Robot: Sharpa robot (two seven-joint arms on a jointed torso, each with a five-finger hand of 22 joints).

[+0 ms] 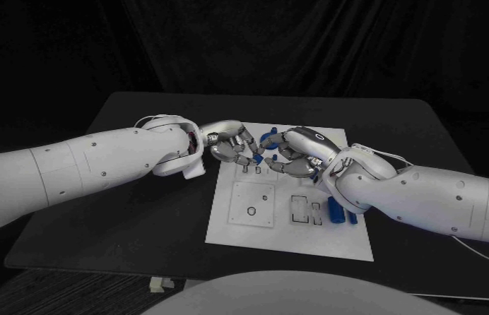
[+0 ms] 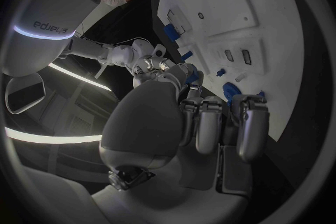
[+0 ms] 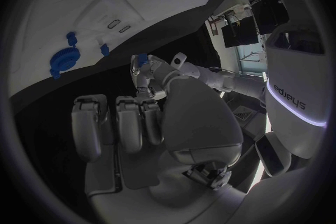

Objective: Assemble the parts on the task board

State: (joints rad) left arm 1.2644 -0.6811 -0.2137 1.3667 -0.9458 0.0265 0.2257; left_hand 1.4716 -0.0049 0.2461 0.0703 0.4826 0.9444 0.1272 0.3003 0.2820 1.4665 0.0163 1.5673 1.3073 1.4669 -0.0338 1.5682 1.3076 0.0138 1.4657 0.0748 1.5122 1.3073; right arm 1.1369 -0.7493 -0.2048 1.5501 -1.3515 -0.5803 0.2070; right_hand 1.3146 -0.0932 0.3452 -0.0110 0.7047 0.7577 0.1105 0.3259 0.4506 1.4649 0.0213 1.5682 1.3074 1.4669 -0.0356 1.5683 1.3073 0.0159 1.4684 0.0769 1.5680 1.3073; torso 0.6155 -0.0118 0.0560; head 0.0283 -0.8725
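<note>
Both hands meeting over the task board's far edge.

Near right edge of the task board: loose blue parts. Farther in, my right hand and left hand nearly touch, fingers curled; a small blue part sits at my fingertips, but whether either hand grasps anything I cannot tell.

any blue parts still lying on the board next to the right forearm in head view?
Yes: blue parts lie on the white task board beside the right arm, near its right edge.
</note>
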